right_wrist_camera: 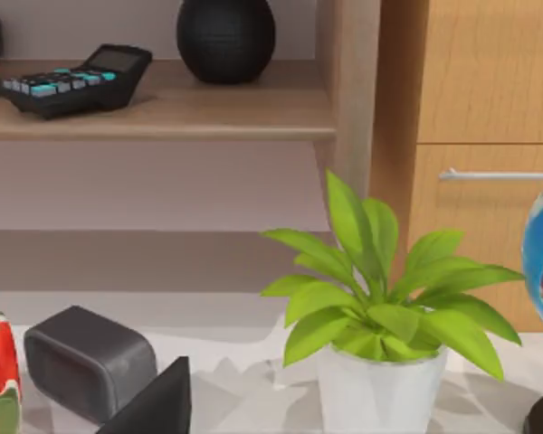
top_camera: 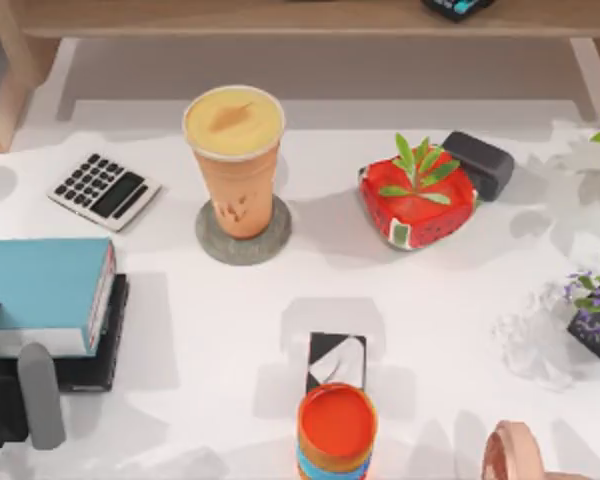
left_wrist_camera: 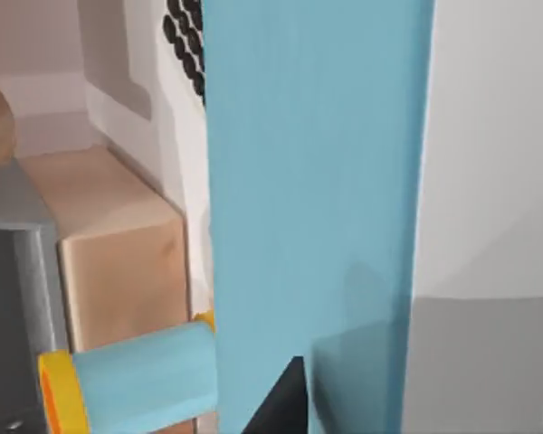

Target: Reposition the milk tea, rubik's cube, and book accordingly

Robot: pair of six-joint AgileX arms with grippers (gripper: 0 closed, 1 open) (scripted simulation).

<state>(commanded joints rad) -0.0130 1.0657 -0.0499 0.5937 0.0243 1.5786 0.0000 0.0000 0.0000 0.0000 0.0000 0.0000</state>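
teal book (top_camera: 42, 285) is seen at the bench's (top_camera: 450, 330) left edge, stacked on a thin black book (top_camera: 105, 345), white page edges facing the middle. in the left wrist view its teal cover (left_wrist_camera: 317, 208) is seen close up. the left tool (top_camera: 25, 385) is located at the lower left, just beside the book; whether its fingers are apart or together cannot be told. milk tea (top_camera: 235, 160) is stood upright on a round grey coaster (top_camera: 243, 240) left of centre, well apart from the book. a calculator (top_camera: 104, 190) is placed between them, toward the back. a red watermelon-patterned pot with a green plant (top_camera: 417, 200) is set right of centre, touching a dark box (top_camera: 480, 162) behind it. an orange-topped container (top_camera: 337, 430) is placed at the front edge, next to a black and white tissue box (top_camera: 337, 362). in the right wrist view a white potted plant (right_wrist_camera: 380, 325), the dark box (right_wrist_camera: 89, 362) and a shelf (right_wrist_camera: 163, 113) are seen; the right tool's state cannot be told.
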